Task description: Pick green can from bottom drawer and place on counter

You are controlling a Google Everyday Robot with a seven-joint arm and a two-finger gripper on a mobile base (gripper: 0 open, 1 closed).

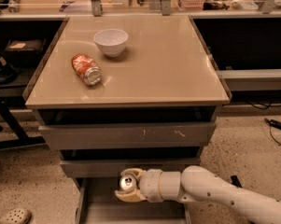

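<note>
My gripper (128, 185) is at the bottom centre, over the open bottom drawer (98, 208), and is shut on the green can (127, 183). Only the can's silver top with its pull tab shows between the fingers. The can is held above the drawer's grey tray, just in front of the middle drawer's front. My white arm (214, 192) comes in from the lower right. The beige counter (168, 64) caps the drawer unit above.
A white bowl (111, 41) and a crushed orange-red can (86, 69) lie on the counter's left half. Two wider grey drawers (130, 135) sit shut above the open one. Dark shelving flanks the unit. Cables lie on the speckled floor at the right.
</note>
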